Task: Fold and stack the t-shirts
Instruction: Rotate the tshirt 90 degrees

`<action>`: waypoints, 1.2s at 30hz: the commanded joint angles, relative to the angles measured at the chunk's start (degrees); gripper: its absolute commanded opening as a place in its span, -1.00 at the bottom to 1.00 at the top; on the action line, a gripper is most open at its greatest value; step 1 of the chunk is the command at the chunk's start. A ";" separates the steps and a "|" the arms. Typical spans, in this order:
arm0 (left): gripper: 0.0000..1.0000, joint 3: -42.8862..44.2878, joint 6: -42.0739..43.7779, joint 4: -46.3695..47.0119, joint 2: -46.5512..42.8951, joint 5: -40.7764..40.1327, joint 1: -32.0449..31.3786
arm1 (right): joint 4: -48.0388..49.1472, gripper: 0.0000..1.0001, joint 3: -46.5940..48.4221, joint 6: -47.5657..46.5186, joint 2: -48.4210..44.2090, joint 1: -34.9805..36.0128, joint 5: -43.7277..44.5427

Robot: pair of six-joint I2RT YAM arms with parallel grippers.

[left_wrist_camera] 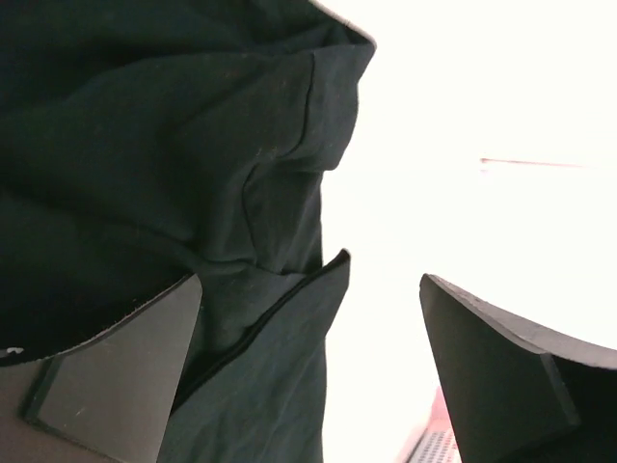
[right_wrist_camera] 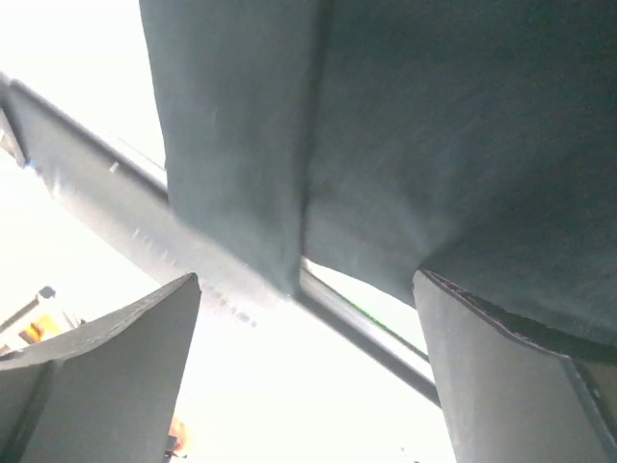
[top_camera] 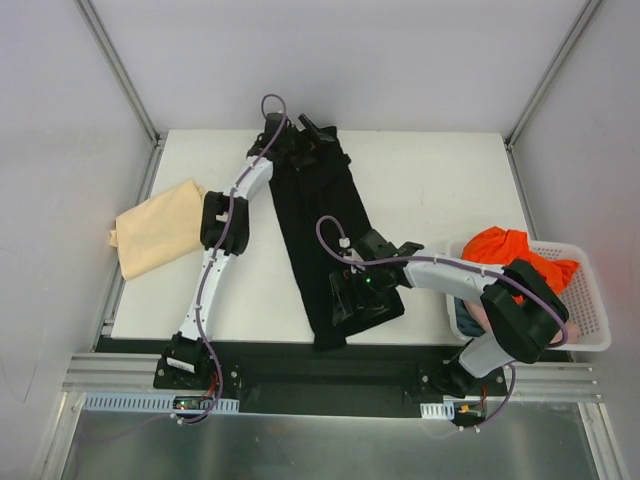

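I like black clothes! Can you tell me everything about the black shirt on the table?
The black shirt is soft, wrinkly cloth folded into a long narrow strip. It lies on the white table, slanting from the far edge to the near edge. The left claw is over its far end, the right claw over its near end, both open.
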 commanded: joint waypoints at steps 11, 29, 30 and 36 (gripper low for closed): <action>0.99 2.30 -0.93 25.02 2.71 -0.65 -8.92 | 0.84 0.93 2.18 4.35 -22.92 -1.06 24.88; 0.99 -72.79 23.16 -0.30 -76.01 -20.41 -9.01 | 6.38 0.93 7.95 5.16 -12.26 -4.23 17.79; 0.99 -77.54 21.41 -0.30 -82.92 -21.99 -9.10 | 6.30 0.90 9.37 5.16 -10.40 -4.32 17.26; 0.99 -104.27 16.31 -3.10 -100.12 -20.34 -9.45 | 7.88 0.70 18.94 3.93 4.37 -4.50 11.72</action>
